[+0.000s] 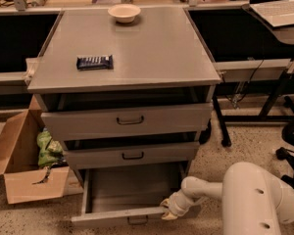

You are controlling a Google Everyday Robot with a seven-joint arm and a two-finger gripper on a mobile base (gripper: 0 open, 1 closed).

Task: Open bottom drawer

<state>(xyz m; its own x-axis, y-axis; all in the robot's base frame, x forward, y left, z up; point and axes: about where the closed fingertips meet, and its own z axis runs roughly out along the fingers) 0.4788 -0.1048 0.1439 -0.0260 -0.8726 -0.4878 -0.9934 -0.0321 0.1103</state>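
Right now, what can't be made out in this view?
Camera view:
- Bottom drawer's back: hidden under the middle drawer.
- Middle drawer's inside: hidden under the top drawer.
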